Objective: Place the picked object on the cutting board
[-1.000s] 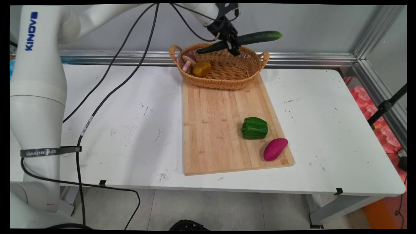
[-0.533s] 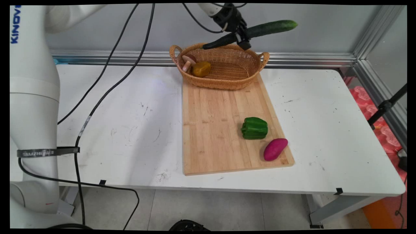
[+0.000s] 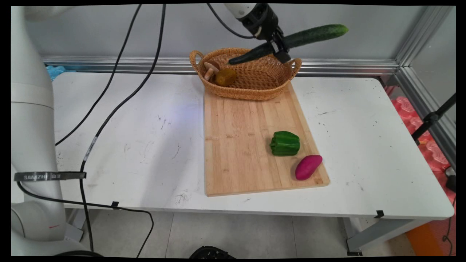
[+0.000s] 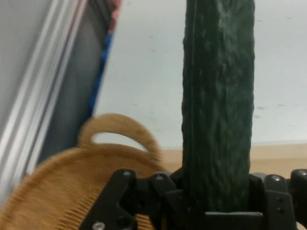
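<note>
Cucumber (image 3: 291, 40) shifted right in hand (image 3: 278, 45); white table (image 3: 364, 145), grey wall (image 3: 364, 32).

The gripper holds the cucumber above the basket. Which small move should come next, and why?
Probably a short move toward the board, kept at this height. The gripper is shut on the cucumber, which hangs tilted over the basket's right handle, its lower end just above the rim. Lowering here might knock the basket; the board has free space left of the pepper.

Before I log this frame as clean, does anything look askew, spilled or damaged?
Nothing is spilled or broken. The black two-finger gripper holds the long dark green cucumber tilted in the air above the woven wicker basket, its right end higher.
</note>
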{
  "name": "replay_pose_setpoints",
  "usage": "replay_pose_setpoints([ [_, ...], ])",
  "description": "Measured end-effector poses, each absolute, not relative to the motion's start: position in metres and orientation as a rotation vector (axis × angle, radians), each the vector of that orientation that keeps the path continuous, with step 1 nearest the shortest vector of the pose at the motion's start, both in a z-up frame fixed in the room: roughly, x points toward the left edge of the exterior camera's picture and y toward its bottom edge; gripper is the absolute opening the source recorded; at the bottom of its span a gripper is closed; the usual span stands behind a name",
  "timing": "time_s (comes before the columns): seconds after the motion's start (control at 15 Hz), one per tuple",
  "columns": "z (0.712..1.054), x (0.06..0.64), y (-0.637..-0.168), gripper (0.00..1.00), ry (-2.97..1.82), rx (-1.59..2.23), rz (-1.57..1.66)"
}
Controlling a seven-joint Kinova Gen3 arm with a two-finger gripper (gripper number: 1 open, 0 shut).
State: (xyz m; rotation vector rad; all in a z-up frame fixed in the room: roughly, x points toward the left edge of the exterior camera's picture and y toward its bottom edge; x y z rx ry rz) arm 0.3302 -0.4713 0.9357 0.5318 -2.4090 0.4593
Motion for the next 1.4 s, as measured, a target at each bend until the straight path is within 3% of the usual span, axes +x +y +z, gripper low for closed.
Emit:
replay_pose_setpoints([
  [0.6,0.910,0.329,-0.388,0.00,-2.472,0.581,0.339],
  [1.4,0.837,0.334,-0.369,0.00,-2.507,0.616,0.321],
])
